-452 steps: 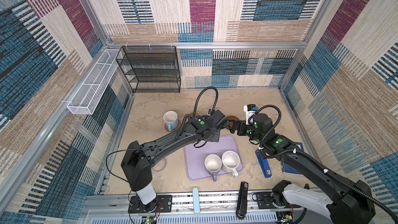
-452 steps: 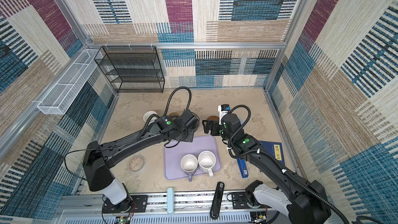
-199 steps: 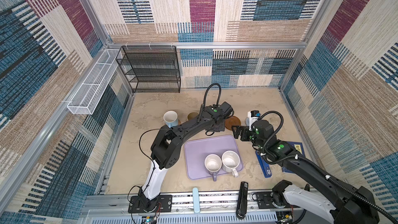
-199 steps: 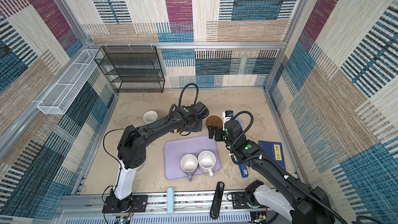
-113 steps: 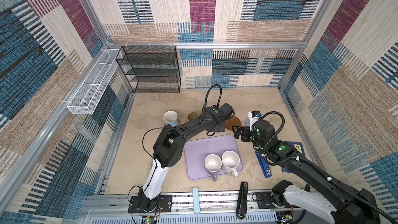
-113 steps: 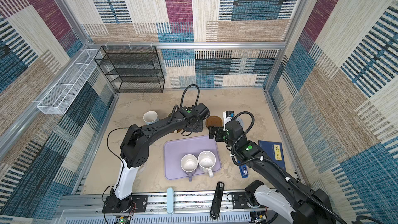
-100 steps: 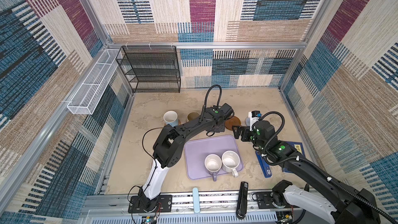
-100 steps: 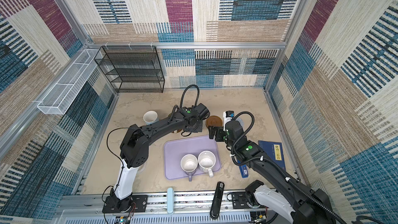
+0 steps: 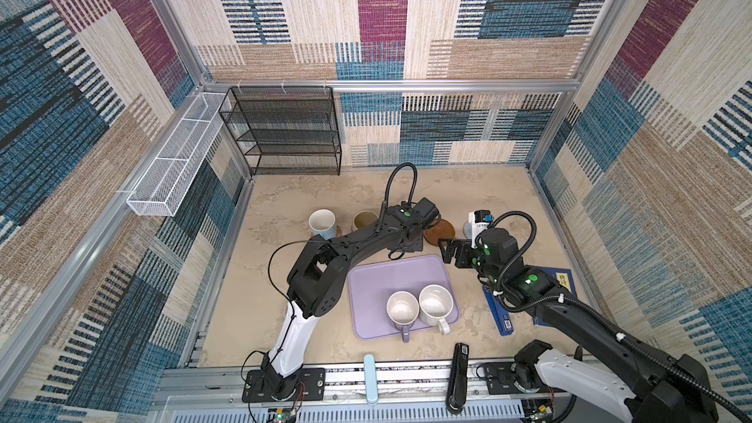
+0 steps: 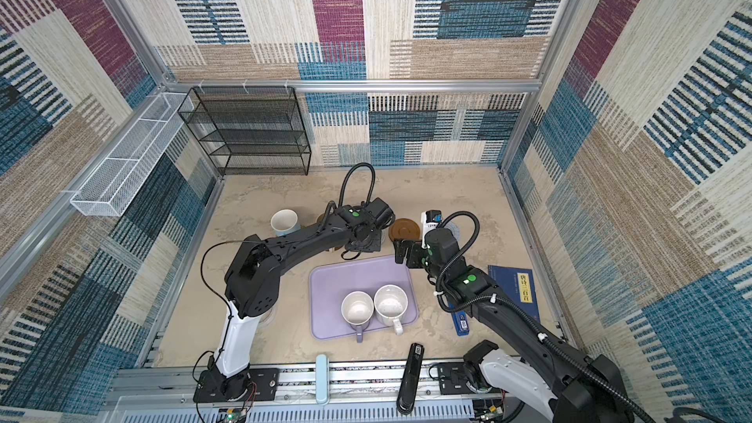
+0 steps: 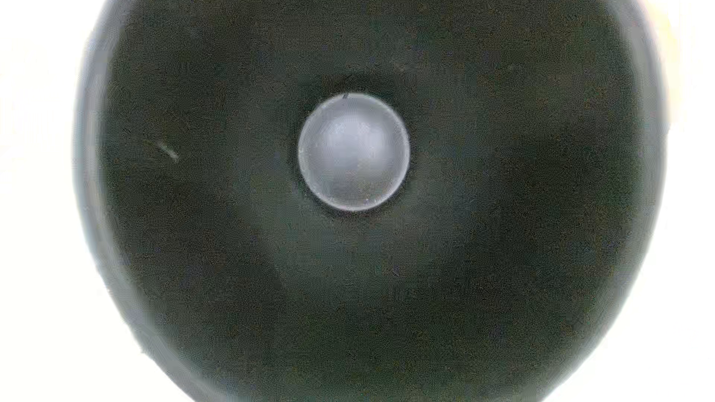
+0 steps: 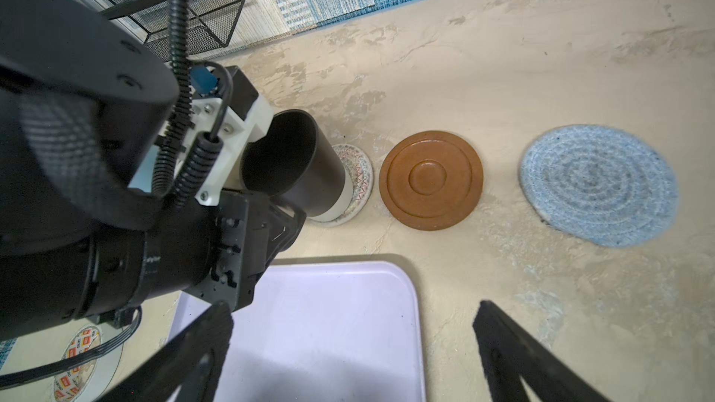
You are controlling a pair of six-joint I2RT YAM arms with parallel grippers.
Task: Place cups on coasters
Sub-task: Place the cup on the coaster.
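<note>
The sandy table (image 9: 480, 193) carries everything. At its far left corner stands a black wire rack (image 9: 285, 132), and a white wire basket (image 9: 175, 164) hangs on the left wall. Near the front lies a lavender tray (image 9: 386, 278). Two mugs stand on it upright and touching: a lavender mug (image 9: 402, 311) and, to its right, a speckled white mug (image 9: 435, 305). Both handles point toward the front edge. A blue book (image 10: 514, 290) lies on the table right of the tray.

The left arm reaches across beyond the tray. Its hand (image 9: 402, 242) is at the black mug (image 12: 294, 164), whose dark inside fills the left wrist view. I cannot tell whether that hand is clamped on the mug or parted. The black mug stands on the whitish coaster (image 12: 358, 179), just behind the tray's far edge. The right hand (image 12: 351, 306) hangs above the tray's far right corner, its fingers (image 12: 503, 342) spread wide with nothing between them.

Left of the left hand, the light blue mug (image 9: 321, 221) sits on a tan coaster (image 9: 337, 233). The tan mug (image 9: 365, 220) stands just beside it, and the arm hides what is under it. Right of the black mug, in a row, lie a brown coaster (image 12: 431, 179) and, apart from it, a blue-grey coaster (image 12: 597, 183), both flat on the table.
</note>
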